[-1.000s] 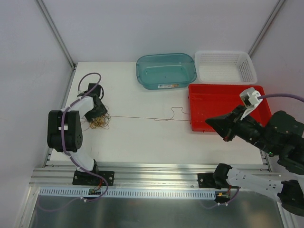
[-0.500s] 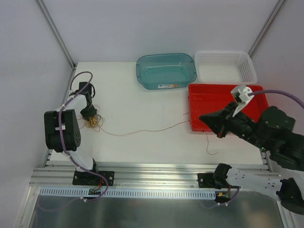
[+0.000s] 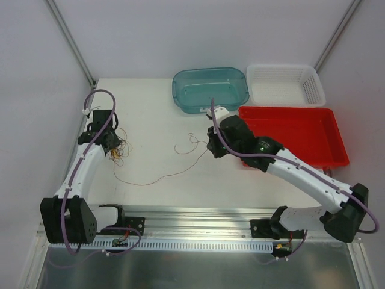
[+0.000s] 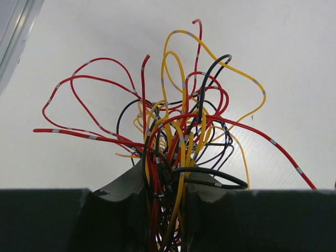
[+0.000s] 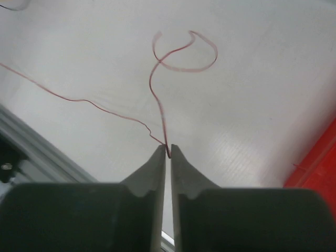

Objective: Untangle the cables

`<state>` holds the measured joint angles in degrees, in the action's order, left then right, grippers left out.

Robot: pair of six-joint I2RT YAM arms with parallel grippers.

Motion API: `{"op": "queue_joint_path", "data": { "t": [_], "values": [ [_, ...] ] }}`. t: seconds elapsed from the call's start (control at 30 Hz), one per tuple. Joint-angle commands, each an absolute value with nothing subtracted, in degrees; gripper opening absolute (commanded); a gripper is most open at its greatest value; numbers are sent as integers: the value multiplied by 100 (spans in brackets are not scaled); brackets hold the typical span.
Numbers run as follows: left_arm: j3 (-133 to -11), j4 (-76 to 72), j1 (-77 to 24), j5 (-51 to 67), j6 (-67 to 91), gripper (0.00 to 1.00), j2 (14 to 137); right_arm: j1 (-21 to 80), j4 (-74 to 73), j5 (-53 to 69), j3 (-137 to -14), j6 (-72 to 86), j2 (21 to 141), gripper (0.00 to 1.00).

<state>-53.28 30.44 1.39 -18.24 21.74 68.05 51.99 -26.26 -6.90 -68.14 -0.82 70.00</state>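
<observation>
The left gripper sits far out at the left side of the white table. Its fingers are drawn in narrow around the bundle of cables. Red, yellow and black strands are packed into the gap between the two pads and sprout out ahead of them in loose, springy loops. From the wrist view the wires fill that gap completely, so the fingers press on the bundle from both sides. One black strand bends across the front of the right-hand pad. From above, the tangle shows as a small knot of colour just beside the gripper's tip, near the table's left edge.

The right gripper reaches in over the middle of the table, just in front of the teal tub and beside the near-left corner of the red tray. Its fingers stand almost touching — only a sliver of light between them — and they pinch a single red cable right at their tips. Beyond the pinch one length curls into an open loop on the table. The other wanders off to the left in a slack line across the surface toward the tangle. A white basket stands at the back right, next to the tub.
</observation>
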Motion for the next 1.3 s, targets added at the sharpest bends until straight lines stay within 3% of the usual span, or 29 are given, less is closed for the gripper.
{"op": "queue_joint_path", "data": {
  "t": [0.0,0.07,0.1,0.2,0.4,0.83,1.27],
  "values": [
    [-5238,3120,-304,-2065,1943,14,6732,4992,-2021,-1001,-6452,386,7434,14],
    [-5273,3111,-456,-2065,1899,14,6767,4992,-2187,-1029,-6495,483,7698,34],
    [-5282,3120,-509,-1987,1907,14,6776,5018,-2188,-941,-6495,536,7812,49],
    [-5309,3129,-518,-1602,2004,15,6820,5264,-1751,-765,-6355,510,7805,68],
    [-5370,3120,-519,-1082,2408,14,6969,5765,-28,490,-6214,536,8173,71],
    [-5423,3331,-448,-1274,3190,18,7119,6319,3644,2381,-7013,1888,10941,76],
    [-5493,3568,-264,-1450,3647,18,7251,6521,4122,2496,-7646,2294,11891,78]
  ]
}}
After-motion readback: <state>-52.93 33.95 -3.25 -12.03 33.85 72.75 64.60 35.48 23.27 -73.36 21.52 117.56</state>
